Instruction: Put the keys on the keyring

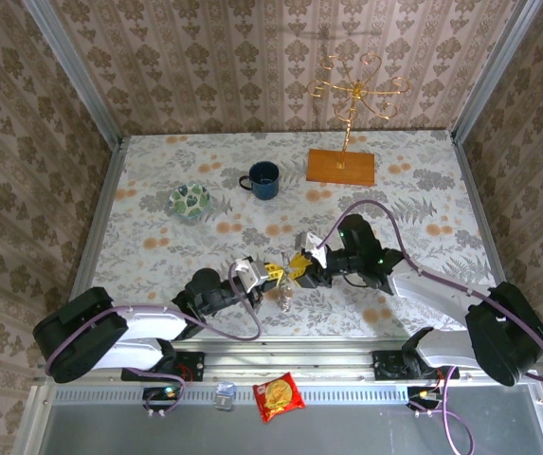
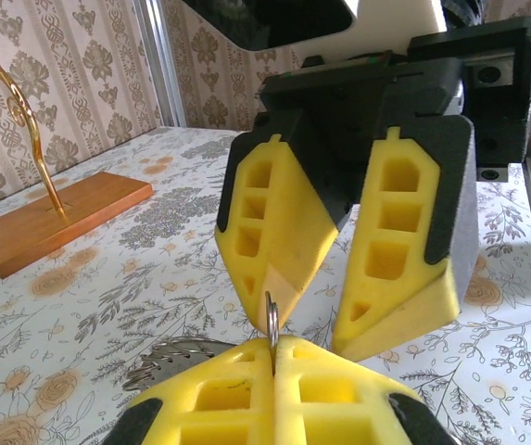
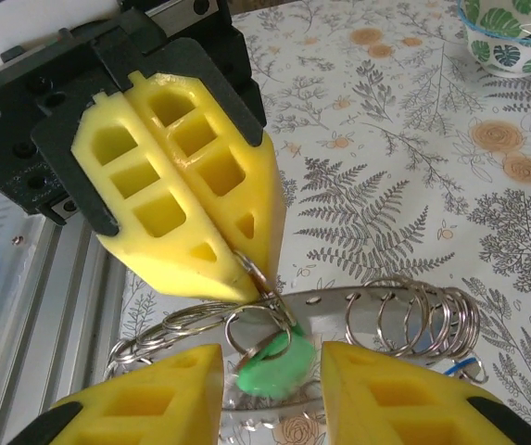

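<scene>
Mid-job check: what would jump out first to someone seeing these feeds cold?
The two grippers nose to nose at the near centre of the table: the left gripper is shut on a small wire ring, and the right gripper stands open with the green key between its jaws. The keyring hangs in the air just beneath them. At the back right, the gold wire stand catches the eye.
</scene>
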Tool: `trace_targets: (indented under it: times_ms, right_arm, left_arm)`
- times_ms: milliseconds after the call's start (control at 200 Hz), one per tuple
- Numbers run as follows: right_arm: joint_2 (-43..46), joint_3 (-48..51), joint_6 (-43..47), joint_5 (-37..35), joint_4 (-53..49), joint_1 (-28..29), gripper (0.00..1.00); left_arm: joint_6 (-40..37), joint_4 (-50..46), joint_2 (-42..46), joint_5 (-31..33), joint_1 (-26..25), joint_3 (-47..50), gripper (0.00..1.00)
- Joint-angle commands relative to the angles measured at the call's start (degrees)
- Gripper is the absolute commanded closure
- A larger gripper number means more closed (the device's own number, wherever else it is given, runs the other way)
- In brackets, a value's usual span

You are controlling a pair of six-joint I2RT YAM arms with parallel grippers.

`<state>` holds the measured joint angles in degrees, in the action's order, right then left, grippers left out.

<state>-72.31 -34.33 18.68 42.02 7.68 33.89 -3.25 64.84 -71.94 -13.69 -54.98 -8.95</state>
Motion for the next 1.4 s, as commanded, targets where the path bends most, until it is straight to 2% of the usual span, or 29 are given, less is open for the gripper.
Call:
trace_targets:
  times_ms: [0,575,670,800,845,895,1065,1195,1395]
  right_arm:
    - [0.8,1.4,-2.5,-0.2,5.2,-0.3,0.66]
    - [-1.5,1.2,-4.9,0.5,10.8,-0.5,0.74]
    - [-2.4,0.7,-5.4,2.5,11.4,-0.5,0.80]
    - [-2.9,0.3,-5.5,5.0,11.7,-0.6,1.00]
    - [-2.7,0.2,-5.2,5.4,11.3,-0.6,1.00]
    - [-2.2,0.0,-4.3,5.4,9.7,-0.7,1.00]
    - [-1.2,-4.3,1.9,4.0,-3.2,-0.5,1.00]
    - [-1.2,-8.5,7.7,1.7,-13.5,0.7,1.00]
    - [-2.6,-13.9,12.9,-0.6,-21.9,2.8,1.00]
  left_arm:
    - [0.1,4.5,0.4,-0.7,0.2,0.0,1.00]
    - [1.0,5.6,0.0,-2.1,0.3,0.2,1.00]
    - [1.2,6.1,-0.2,-2.4,0.4,0.2,1.00]
    - [1.7,6.6,-0.7,-2.2,0.5,0.2,1.00]
    - [2.2,6.6,-0.8,-1.4,0.8,0.2,1.00]
    - [2.8,6.4,-1.1,-0.7,1.2,0.4,1.00]
    - [2.4,2.9,-0.8,0.4,1.6,0.2,0.87]
    - [0.7,-4.9,1.6,-0.1,1.6,-1.6,0.86]
    - [-2.3,-14.7,6.1,-0.6,1.7,-3.6,0.84]
